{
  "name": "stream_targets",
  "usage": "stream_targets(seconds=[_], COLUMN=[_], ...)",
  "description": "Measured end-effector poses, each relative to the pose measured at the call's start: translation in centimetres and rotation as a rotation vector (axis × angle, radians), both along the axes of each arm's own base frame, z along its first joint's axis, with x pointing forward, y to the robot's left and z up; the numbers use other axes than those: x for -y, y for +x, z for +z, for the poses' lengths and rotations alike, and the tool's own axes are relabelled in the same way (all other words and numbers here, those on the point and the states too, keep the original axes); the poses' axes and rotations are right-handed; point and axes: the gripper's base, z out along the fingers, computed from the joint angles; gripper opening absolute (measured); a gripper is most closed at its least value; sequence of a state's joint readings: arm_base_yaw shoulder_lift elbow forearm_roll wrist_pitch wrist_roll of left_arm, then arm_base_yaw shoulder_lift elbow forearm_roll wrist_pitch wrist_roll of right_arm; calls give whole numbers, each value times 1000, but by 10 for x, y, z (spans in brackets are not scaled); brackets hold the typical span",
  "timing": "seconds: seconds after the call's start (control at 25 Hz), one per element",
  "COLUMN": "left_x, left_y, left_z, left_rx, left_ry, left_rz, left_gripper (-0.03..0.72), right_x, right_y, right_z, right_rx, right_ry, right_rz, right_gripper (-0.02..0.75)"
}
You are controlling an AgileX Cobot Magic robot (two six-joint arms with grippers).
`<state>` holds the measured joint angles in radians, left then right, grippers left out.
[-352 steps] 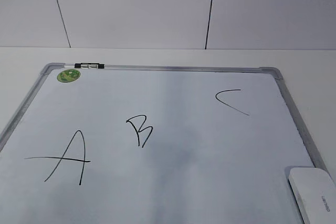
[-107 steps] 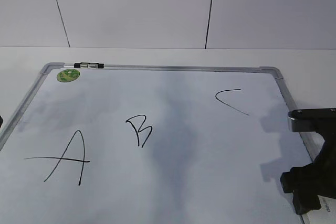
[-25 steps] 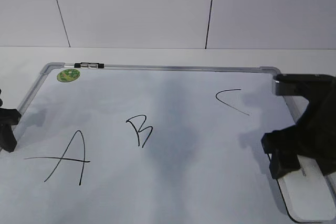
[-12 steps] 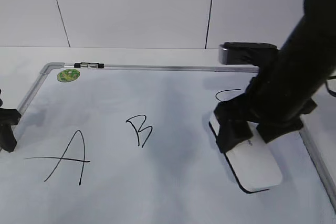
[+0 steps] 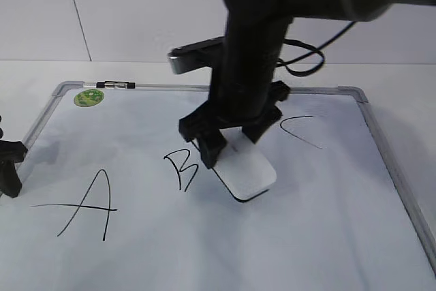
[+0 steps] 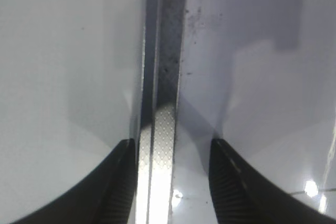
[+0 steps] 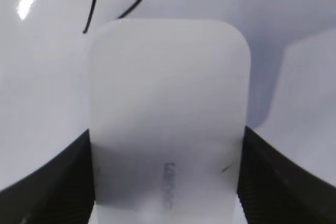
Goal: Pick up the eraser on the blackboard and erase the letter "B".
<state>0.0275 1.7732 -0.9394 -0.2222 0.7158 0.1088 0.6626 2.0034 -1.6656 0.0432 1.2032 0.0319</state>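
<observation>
The right gripper [image 5: 230,142] gripped the white rounded plastic eraser [image 5: 246,172] by its sides, felt low over the grey-framed white blackboard [image 5: 381,144], just right of the intact hand-drawn letter "B" [image 5: 181,168]; the wiping remained undone. Only the left wrist view showed the left gripper [image 6: 169,182] spread astride the board's frame.

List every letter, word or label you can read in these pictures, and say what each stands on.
"A": handwritten on the blackboard.
"B": handwritten on the blackboard.
"C": handwritten on the blackboard.
Green sticker: print too small to read.
Eraser: grey lettering, too blurred to read.
</observation>
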Motion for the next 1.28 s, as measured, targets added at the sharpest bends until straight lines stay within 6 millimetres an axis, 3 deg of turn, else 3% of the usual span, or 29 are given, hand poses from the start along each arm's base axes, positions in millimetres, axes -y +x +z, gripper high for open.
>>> stream_targets(seconds=[0.2,0.36,0.68,1.0,1.28], left_x=[0,0,0,0,0], left_y=[0,0,0,0,0], left_z=[0,0,0,0,0], left_rx=[-2,-2,-2,-4,-4], left_ry=[0,0,1,1,1], left_rz=[0,0,-2,-2,-2], left_gripper=[343,343,343,343,343], right_x=[-45,-60,-60,-62,-62], right_y=[30,44,48,53,53], right_z=[-11,-22,-30,-60,-59], right_rx=[72,74,79,49,48], right_ry=[18,60,27,-26,-22], right_rz=[31,13,6,-2,-4], right_gripper=[575,575,575,575,574])
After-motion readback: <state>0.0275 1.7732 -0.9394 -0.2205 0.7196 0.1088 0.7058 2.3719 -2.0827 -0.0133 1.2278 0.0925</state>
